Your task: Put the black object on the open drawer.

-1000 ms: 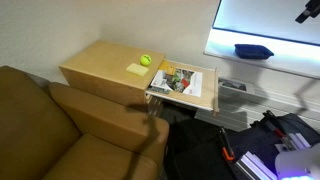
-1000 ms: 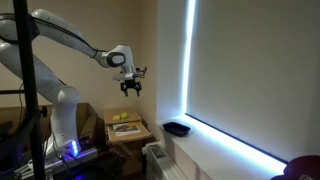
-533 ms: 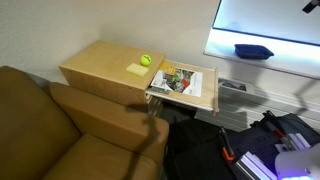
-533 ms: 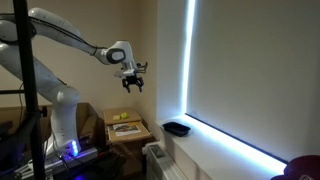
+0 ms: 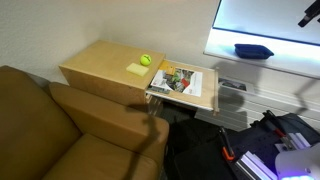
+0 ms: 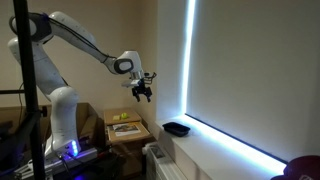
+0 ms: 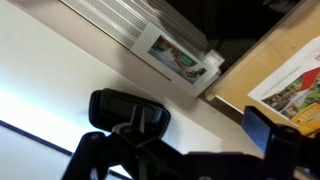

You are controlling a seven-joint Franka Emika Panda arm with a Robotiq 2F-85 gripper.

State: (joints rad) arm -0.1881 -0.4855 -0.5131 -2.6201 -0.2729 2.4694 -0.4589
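Note:
The black object [image 5: 254, 50] is a small dark squarish tray with a raised rim, lying on the white window sill; it also shows in an exterior view [image 6: 177, 128] and in the wrist view [image 7: 128, 107]. The open drawer [image 5: 207, 90] sticks out of the pale wooden cabinet, with colourful printed papers inside; its papers show at the right edge of the wrist view [image 7: 300, 85]. My gripper [image 6: 143, 92] hangs in the air well above the sill and the cabinet, open and empty. It shows at the top right corner of an exterior view [image 5: 310, 14] and in the wrist view [image 7: 185, 150].
A yellow-green ball [image 5: 146, 60] and a yellow note [image 5: 136, 69] lie on the cabinet top [image 5: 105, 62]. A brown sofa [image 5: 60, 130] stands in front. A large black bag [image 5: 195, 150] and gear lie on the floor. A bright window [image 6: 190, 60] runs along the sill.
My gripper has moved down and toward the window, closer to the sill. Its jaws stay open. The black object and the drawer have not moved.

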